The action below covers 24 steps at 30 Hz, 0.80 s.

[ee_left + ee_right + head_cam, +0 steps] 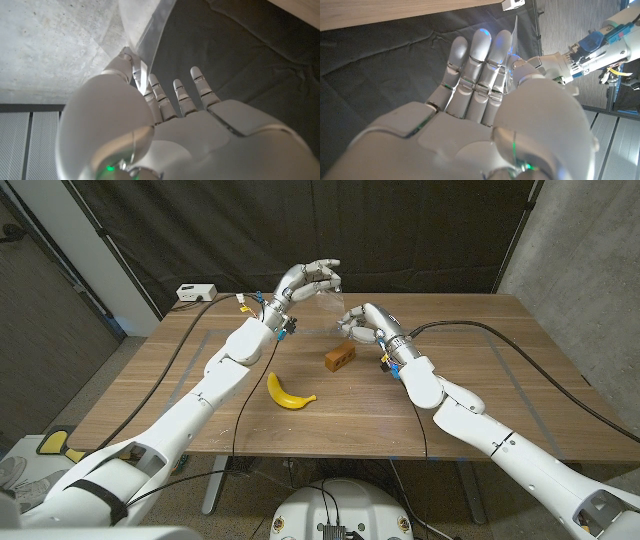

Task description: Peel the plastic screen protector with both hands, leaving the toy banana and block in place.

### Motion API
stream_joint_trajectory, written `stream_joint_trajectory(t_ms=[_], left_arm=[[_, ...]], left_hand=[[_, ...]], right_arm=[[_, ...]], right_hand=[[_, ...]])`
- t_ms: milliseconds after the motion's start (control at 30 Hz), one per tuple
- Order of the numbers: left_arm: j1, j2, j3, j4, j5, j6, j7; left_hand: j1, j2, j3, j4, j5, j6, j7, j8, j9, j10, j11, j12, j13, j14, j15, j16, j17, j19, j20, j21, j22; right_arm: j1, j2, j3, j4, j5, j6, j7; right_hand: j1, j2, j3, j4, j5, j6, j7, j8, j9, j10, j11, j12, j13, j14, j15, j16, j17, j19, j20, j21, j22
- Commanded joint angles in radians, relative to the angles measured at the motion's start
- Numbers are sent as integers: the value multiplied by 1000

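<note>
While my left hand [312,278] pinches the upper edge of the thin clear plastic screen protector [338,302] above the far side of the wooden table [500,380], my right hand [362,323] pinches its lower corner, so the film hangs in the air between them. My left wrist view shows the sheet [150,35] caught between thumb and a finger, and my right wrist view shows its edge [512,45] against my fingertips [485,40].

To peel well, I judge I should draw my hands apart slowly and evenly, keeping both pinches firm so neither layer slips, and stay high. The small brown block [340,356] lies just beside my right hand, and the yellow toy banana [288,393] lies nearer me, both below; I must not dip or sweep across them.
</note>
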Motion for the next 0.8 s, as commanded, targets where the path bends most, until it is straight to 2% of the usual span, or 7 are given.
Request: stream_joint_trajectory(t_ms=[33, 100, 167, 400, 500, 600, 800], left_arm=[[22, 40, 2, -82, 179, 23, 115], [19, 44, 5, -85, 180, 21, 107], [20, 46, 6, -91, 178, 25, 102], [23, 43, 14, -92, 138, 3, 67], [32, 44, 14, -105, 151, -10, 73], [37, 51, 16, -123, 175, -25, 72], [47, 94, 15, -191, 355, -17, 121]], left_hand=[[4, -5, -12, 4, 16, 63, 6, 63, 23, -17, -2, -3, 9, -13, -58, -5, 7, 1, 0, 11, 2], [3, -5, -14, 6, 20, 63, 2, 65, 27, -20, -2, -3, 11, -16, -58, -5, 9, 3, -8, 12, 2], [1, -5, -19, 10, 30, 69, -18, 71, 35, -22, -3, -3, 16, -24, -58, -6, 13, 3, -15, 13, 2], [1, -6, -26, 15, 47, 83, -31, 81, 46, -33, -4, -5, 25, -45, -48, -11, 20, -7, -19, 10, 2], [1, -6, -28, 16, 51, 86, -35, 82, 47, -33, -4, -4, 27, -45, -49, -10, 22, -7, -20, 10, 2], [1, -6, -30, 18, 54, 91, -40, 79, 42, -34, -4, -4, 29, -45, -50, -9, 23, -9, -22, 9, 2], [1, -5, -35, 22, 61, 93, -34, 78, 42, -39, -4, -3, 36, -59, -49, -13, 28, -25, -30, 3, 2]], right_arm=[[-9, -25, 10, -24, 62, 26, 20], [-9, -30, 9, -28, 62, 20, 25], [-9, -36, 7, -35, 67, 12, 37], [-5, -54, 3, -74, 113, -45, 113], [-2, -57, 10, -102, 180, -95, 174], [2, -49, 29, -115, 299, -137, 242], [-8, -46, 64, -137, 447, -189, 287]], right_hand=[[4, 7, 10, -4, 7, 47, -8, 4, 6, 8, -2, 2, 1, 27, -58, 3, 3, 5, -142, 4, 1], [6, 6, 10, -4, 7, 48, -7, 3, 5, 7, 0, 3, 5, 29, -58, 6, 7, 4, -143, 3, -1], [6, 6, 10, -5, 8, 48, -7, 4, 5, 8, 0, 2, 3, 28, -58, 6, 8, 5, -143, 4, -1], [9, 3, 12, -7, 10, 53, -5, 4, 4, 11, 0, 6, 8, 29, -58, 7, 11, 12, -144, 6, -2], [10, 0, 14, -8, 12, 58, -4, 3, 2, 13, 2, 7, 9, 36, -57, 15, 24, 13, -144, 7, -4], [11, -3, 18, -8, 15, 63, 3, 3, 1, 19, 1, 7, 6, 38, -58, 14, 26, 24, -143, 9, -4], [8, -19, 44, -11, 29, 69, 11, -1, -1, 32, -2, 13, 8, 60, -56, 36, 63, 46, -143, 11, 26]])
